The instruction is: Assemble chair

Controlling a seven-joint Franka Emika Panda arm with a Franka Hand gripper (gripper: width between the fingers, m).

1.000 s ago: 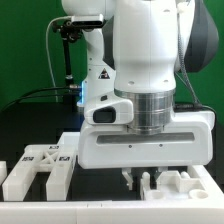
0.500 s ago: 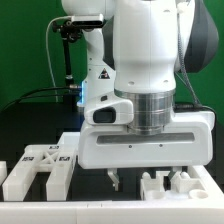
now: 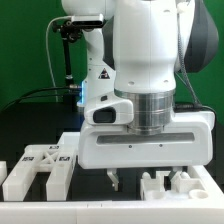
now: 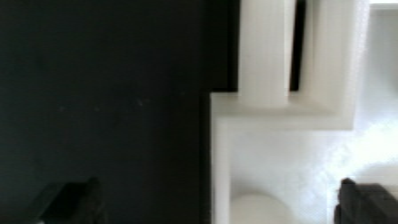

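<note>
My gripper [image 3: 152, 180] hangs low over the black table, open, with nothing held. One grey fingertip [image 3: 116, 181] shows left of a chunky white chair piece [image 3: 172, 185], which stands under the hand at the exterior view's right. In the wrist view the gripper [image 4: 217, 203] has its fingertips [image 4: 71, 203] far apart at the frame's two sides. The white slotted piece [image 4: 294, 150] lies between them, nearer one finger, with dark table on the other side. A second white slotted chair block [image 3: 42, 165] with black-and-white tags lies at the exterior view's left.
A white strip [image 3: 90, 213] runs along the front edge of the black table. A black stand [image 3: 65, 50] rises at the back left before a green backdrop. The arm's large white body [image 3: 150, 60] hides the middle of the table.
The fingers were close together at the white piece one second ago. They have since spread wide apart. Nothing has moved in the last half second.
</note>
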